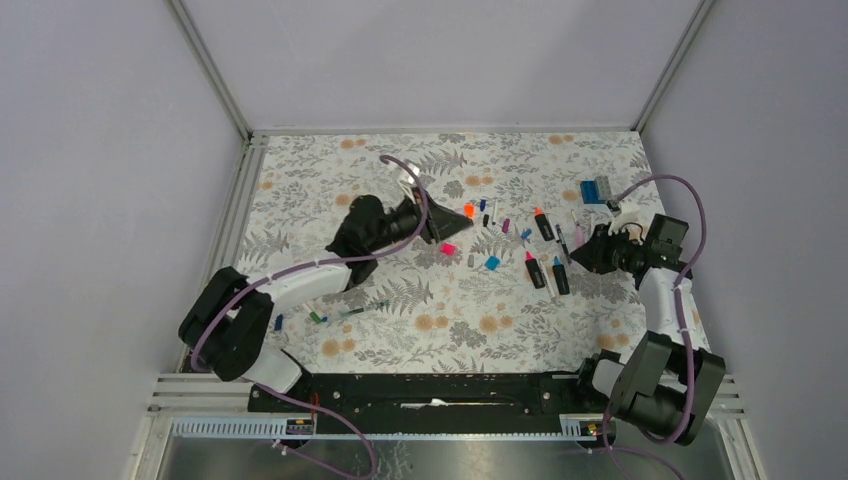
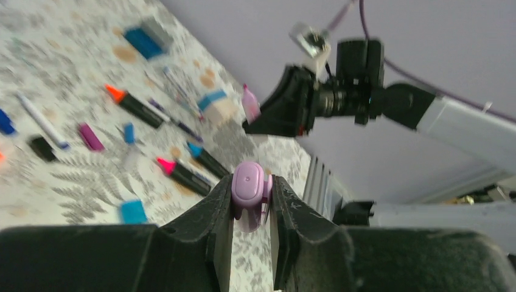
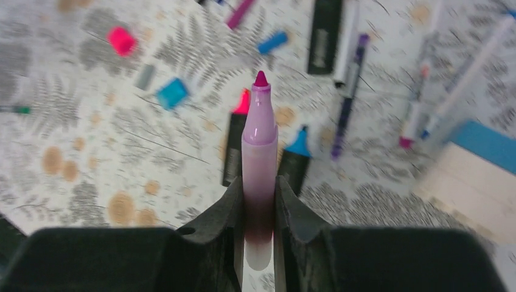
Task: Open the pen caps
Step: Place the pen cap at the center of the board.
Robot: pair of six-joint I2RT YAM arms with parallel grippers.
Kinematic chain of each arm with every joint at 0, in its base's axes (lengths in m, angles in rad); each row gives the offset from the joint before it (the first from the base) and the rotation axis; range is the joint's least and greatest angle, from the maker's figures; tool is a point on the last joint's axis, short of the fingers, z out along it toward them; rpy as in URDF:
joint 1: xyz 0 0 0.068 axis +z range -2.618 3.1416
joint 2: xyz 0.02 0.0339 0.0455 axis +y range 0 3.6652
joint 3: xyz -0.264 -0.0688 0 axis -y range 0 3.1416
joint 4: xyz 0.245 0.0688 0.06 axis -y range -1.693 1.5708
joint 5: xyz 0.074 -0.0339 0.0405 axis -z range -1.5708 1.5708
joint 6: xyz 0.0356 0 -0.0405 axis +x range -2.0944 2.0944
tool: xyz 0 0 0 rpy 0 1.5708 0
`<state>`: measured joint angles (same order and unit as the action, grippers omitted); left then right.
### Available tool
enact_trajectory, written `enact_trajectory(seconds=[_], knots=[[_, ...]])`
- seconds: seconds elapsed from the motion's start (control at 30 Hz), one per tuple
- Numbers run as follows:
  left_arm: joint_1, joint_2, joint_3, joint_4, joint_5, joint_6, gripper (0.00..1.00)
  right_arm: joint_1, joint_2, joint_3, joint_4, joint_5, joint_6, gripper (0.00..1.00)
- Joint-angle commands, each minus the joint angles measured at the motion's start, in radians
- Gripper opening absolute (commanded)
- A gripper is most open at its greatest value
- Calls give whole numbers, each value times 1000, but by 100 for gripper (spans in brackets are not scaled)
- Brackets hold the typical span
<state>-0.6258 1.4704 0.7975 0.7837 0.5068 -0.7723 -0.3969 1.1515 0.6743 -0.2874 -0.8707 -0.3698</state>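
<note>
My left gripper (image 2: 252, 184) is shut on a lilac pen cap (image 2: 248, 190), held off the table; in the top view it (image 1: 458, 226) hangs over the table's middle. Opposite it, my right gripper (image 3: 260, 190) is shut on a lilac pen (image 3: 260, 137) whose bare magenta tip points away from the wrist. The two grippers are apart, and the pen (image 2: 249, 103) shows in the right gripper's jaws in the left wrist view. Between them on the table lie black highlighters with bare orange (image 1: 543, 224), pink (image 1: 535, 270) and blue (image 1: 560, 276) tips.
Loose caps lie near the left gripper: orange (image 1: 468, 211), pink (image 1: 447, 248), blue (image 1: 491, 263). Thin pens (image 1: 563, 238) lie near the right gripper. A blue block (image 1: 590, 190) is at the back right, a blue-and-white eraser (image 2: 216, 106) beside it. A green pen (image 1: 318, 317) lies by the left arm.
</note>
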Motion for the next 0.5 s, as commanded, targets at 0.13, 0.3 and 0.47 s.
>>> enact_trajectory(seconds=[0.13,0.3,0.47], knots=[[-187,186,184,-251,-134,166,0,-23,81,30,-128,315,-154,7],[-246,353,338,-433,-225,196,0,-23,157,49,-142,352,-155,10],[-273,455,432,-528,-296,226,1,-23,241,90,-168,364,-158,15]])
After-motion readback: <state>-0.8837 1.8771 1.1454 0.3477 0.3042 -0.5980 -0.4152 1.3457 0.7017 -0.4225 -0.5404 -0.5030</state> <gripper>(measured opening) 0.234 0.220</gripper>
